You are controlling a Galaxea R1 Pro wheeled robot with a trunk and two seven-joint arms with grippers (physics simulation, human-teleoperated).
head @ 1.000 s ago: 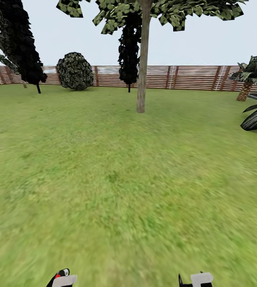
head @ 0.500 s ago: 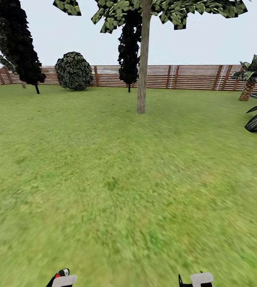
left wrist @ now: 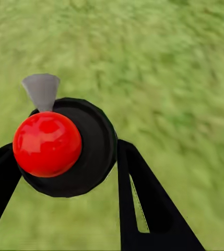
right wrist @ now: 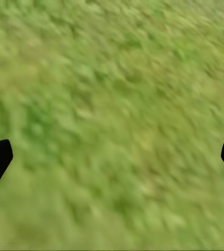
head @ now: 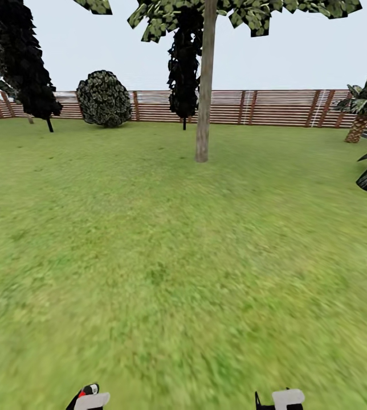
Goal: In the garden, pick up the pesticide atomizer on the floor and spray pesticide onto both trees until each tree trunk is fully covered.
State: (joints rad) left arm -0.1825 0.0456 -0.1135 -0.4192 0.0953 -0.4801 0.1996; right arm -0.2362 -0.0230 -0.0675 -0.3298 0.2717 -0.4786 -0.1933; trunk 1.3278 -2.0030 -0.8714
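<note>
Gripping the atomizer (left wrist: 65, 146) between its fingers, the left gripper (left wrist: 65, 172) hangs over grass (head: 166, 256); right gripper (right wrist: 112, 157) spread wide, empty.

Brown slatted fence (head: 274, 107) along the lawn's far edge, round dark bush (head: 104, 98) before it, black-foliaged narrow trees (head: 184, 62) at left and centre, spiky palm-like plants (head: 366, 102) at right, pale sky (head: 297, 57)

Left gripper (left wrist: 65, 204): flat black angular fingers, slotted. Right gripper (right wrist: 112, 157): black finger tips. Head view: grey-white caps on both.
</note>
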